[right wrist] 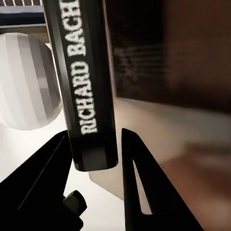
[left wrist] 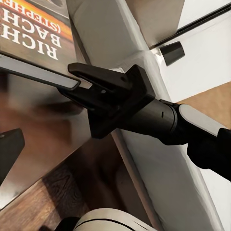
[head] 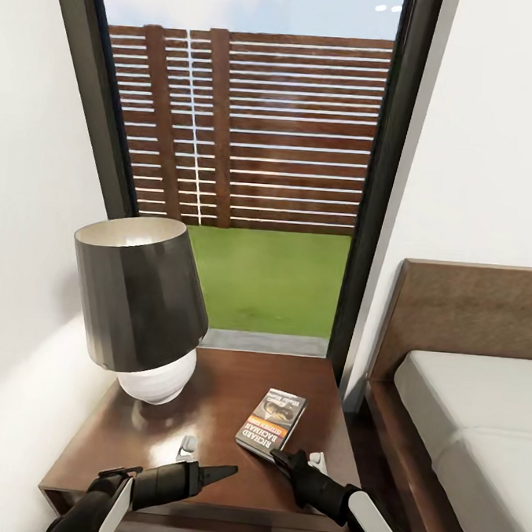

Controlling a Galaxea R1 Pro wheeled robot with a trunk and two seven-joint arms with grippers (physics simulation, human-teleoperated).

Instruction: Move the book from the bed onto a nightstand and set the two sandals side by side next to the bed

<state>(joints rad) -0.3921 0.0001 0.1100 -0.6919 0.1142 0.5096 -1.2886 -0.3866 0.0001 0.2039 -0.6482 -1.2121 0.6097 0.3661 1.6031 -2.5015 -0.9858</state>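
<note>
Beside the lamp (head: 141,306), the book (head: 271,423) lies on the nightstand (head: 227,389); right end effector (head: 280,458) straddles its edge, released; left end effector (head: 226,473) open.

head view high over nightstand (head: 209,420), wrist views close, sharing book (head: 270,424)

The book (head: 271,424) has a dark cover with a grey picture, an orange band and white lettering, and its black spine (right wrist: 89,82) reads "RICHARD BACH..." in white. It lies on the glossy reddish-brown nightstand (head: 207,451), where at 10 o'clock from it a lamp (head: 141,309) has a dark grey shade over a white ribbed base. The bed (head: 477,413) is pale grey in a dark brown frame, both end effectors (head: 226,473) (head: 279,458) are black, and beyond the window a brown slatted fence (head: 251,127) stands over green grass.
</note>
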